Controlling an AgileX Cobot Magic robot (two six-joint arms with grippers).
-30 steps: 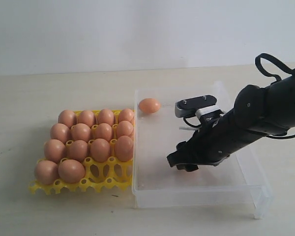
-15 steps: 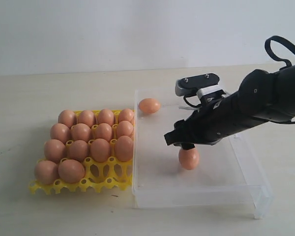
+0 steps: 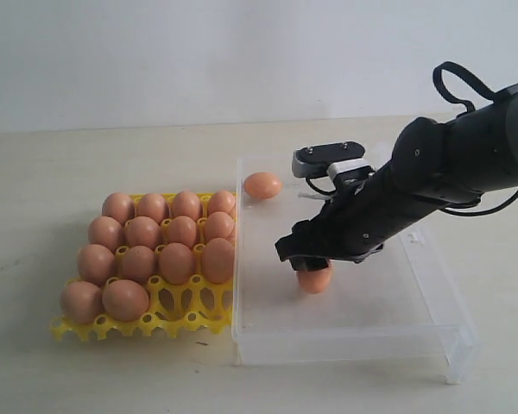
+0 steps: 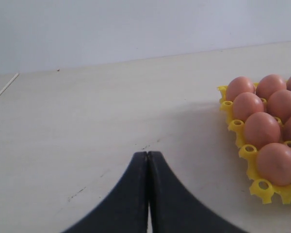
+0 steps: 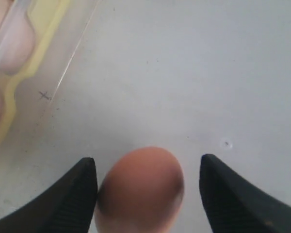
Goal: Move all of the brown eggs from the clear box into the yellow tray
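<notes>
Several brown eggs [image 3: 159, 252] fill most cups of the yellow tray [image 3: 168, 323]; its front row has empty cups on the right. Two eggs lie in the clear box [image 3: 345, 345]. One egg [image 3: 262, 185] rests at the far left corner. The other egg [image 3: 314, 279] [image 5: 141, 191] sits between the fingers of my right gripper [image 3: 309, 260] [image 5: 148, 162], which is open: one finger touches the shell, the other stands apart. My left gripper [image 4: 148, 155] is shut on nothing, hovering over bare table beside the tray [image 4: 262, 187].
The yellow tray [image 5: 43, 34] shows blurred through the clear box's wall [image 5: 75, 46] in the right wrist view. The tray butts against the box's left wall. Light wooden table [image 3: 69, 164] surrounds both.
The right arm rose and swung left inside the box, uncovering an egg that was hidden under it. That egg has shifted left along with the gripper. The left gripper was already shut and has not moved.
</notes>
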